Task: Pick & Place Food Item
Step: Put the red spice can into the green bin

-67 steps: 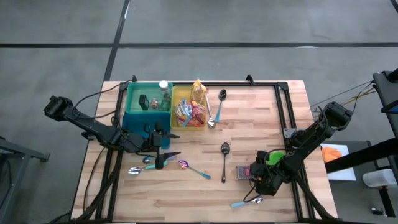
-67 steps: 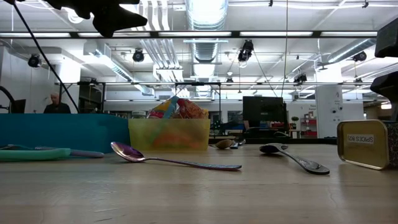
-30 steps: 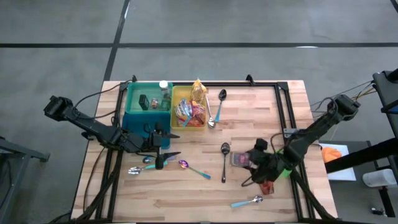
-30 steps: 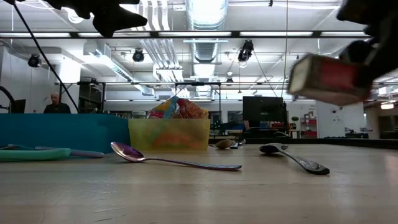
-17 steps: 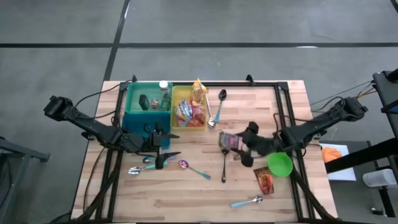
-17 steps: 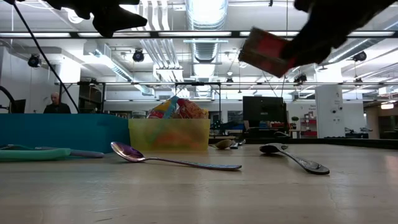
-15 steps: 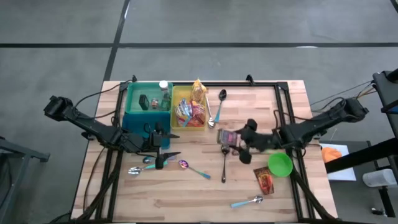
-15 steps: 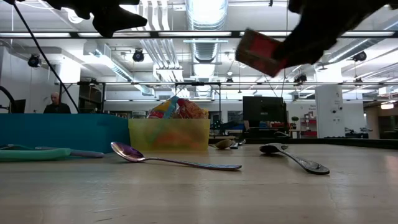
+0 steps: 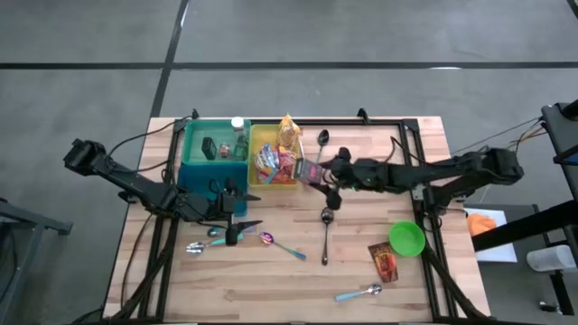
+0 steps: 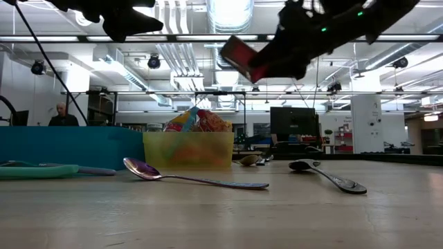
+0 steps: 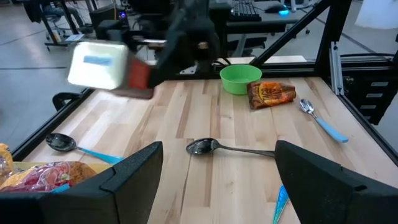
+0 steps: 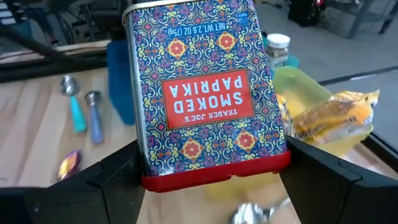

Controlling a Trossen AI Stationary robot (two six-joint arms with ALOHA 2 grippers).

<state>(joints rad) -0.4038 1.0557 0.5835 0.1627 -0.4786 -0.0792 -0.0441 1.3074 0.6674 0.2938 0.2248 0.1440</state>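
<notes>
The right gripper (image 9: 318, 174) is reaching across the middle of the tabletop (image 9: 379, 280) toward its far edge, and it is holding a smoked paprika tin (image 12: 205, 93) off the wood. In the right wrist view the tin is sitting squarely between the two dark fingers (image 12: 323, 186), one pressing each narrow side, with the printed face turned to the camera and the red-rimmed end nearest the wrist. The jaws are standing wide because the tin is filling the gap. From above, the tin (image 9: 308, 171) is hanging just beside the near corner of the yellow bin (image 9: 256, 135), which is lying against the far edge next to the teal bin (image 9: 191, 144). In the low view it (image 10: 239, 57) is riding tilted, well above the snack packets (image 10: 197, 121) that are poking out of the yellow bin.

The left gripper (image 9: 242, 200) is hovering over the left part of the tabletop, just in front of the teal bin, with its fingers (image 11: 134, 174) spread wide and gripping nothing.

Several spoons are lying on the wood; one dark spoon (image 9: 326, 230) is resting near the centre, just below the held tin. A green bowl (image 9: 407, 239) and a small brown packet (image 9: 383, 262) are sitting toward the right near corner. A person (image 10: 62, 116) is showing in the room far behind.
</notes>
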